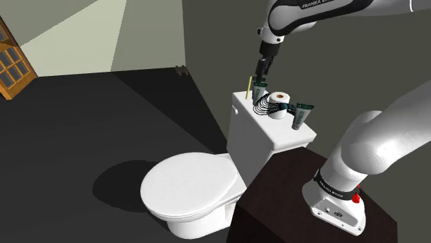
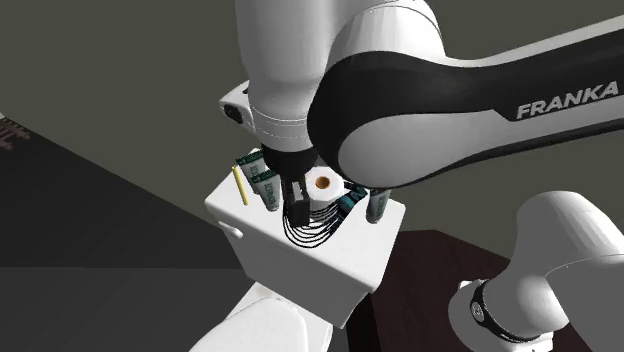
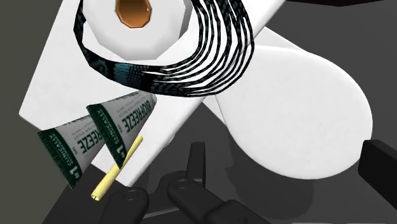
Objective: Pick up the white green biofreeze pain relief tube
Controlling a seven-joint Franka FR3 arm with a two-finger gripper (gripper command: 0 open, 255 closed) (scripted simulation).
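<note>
- Claw (image 1: 261,74) hangs from the arm above the far end of the toilet tank lid (image 1: 278,137), pointing down.
- Its two black fingers (image 3: 197,156) stand wide apart in the wrist view, with nothing clasped between them; the closed toilet seat lid (image 1: 185,186) shows in the gap.
- Directly under the claw in the shoulder view, the Biofreeze tube (image 3: 124,119) stands on the tank lid; whether the claw touches it cannot be told.
- The tube has a pale grey-white body with dark green lettering and a dark green crimped end.
- It stands on its narrow end, so its long axis is roughly upright and the wide crimped end points up towards the claw.
- A second tube (image 3: 67,149) of the same kind stands just beside it in the same pose, on the side away from the fingers.
- A thin yellow stick (image 3: 118,167) stands near the pair, at the edge of the tank lid.
- A toilet roll (image 1: 279,102) stands on end near the middle of the lid, with a coil of black cable (image 3: 216,57) looped around it.
- Past the roll, a further tube (image 1: 301,114) stands at the lid's near end, close to the dark stand (image 1: 276,200).
</note>
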